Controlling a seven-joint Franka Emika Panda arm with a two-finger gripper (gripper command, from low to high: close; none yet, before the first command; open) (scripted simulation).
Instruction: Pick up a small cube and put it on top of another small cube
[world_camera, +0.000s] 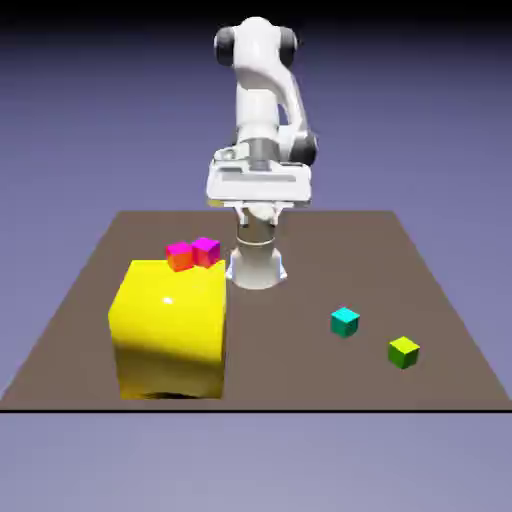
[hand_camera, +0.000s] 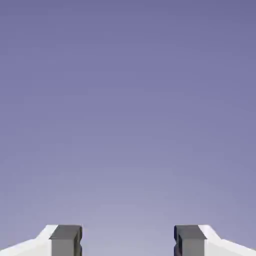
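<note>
In the exterior view, the brown table (world_camera: 290, 370) has its near edge low in the frame, with the big yellow block (world_camera: 170, 330) close to that edge on the exterior view's left. A red-orange cube (world_camera: 180, 257) and a magenta cube (world_camera: 206, 251) show side by side at the block's far end; whether they rest on it or behind it, I cannot tell. Between the yellow block and the right-hand cubes lies a wide stretch of bare tabletop, running from the robot base (world_camera: 256, 265) to the near edge. The small teal cube (world_camera: 345, 322) sits on the table, right of and nearer than the gripper (world_camera: 260, 213), well apart from it and lower. The lime-green cube (world_camera: 403, 352) lies farther right and nearer, apart from the teal one. In the hand view, the fingers stand wide apart with only blue-violet backdrop between them, holding nothing.
</note>
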